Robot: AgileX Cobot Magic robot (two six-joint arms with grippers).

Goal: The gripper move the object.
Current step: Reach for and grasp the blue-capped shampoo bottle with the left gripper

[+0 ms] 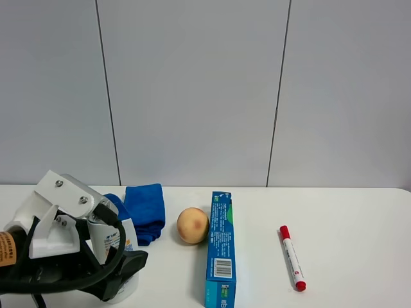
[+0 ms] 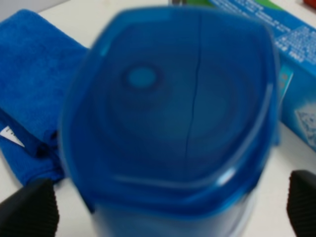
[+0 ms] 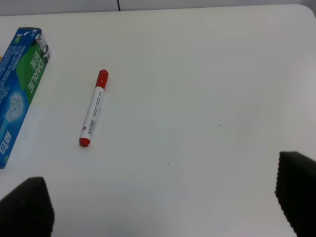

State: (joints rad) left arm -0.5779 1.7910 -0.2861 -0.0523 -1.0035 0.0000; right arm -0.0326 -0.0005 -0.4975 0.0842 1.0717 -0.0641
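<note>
You have one shampoo bottle (image 2: 173, 113), standing past the one peach (image 1: 192, 225) from the one DARLIE toothpaste box (image 1: 220, 250). Your left hand (image 2: 165, 210) straddles it, fingers spread wide. The right hand (image 3: 163, 207) gapes empty near the one red marker (image 3: 94, 108).

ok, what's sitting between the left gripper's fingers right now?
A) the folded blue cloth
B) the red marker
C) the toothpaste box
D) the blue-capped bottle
D: in the left wrist view the blue-capped bottle fills the space between the left gripper fingers, one on each side with a gap showing; the cloth and toothpaste box lie beyond it.
</note>
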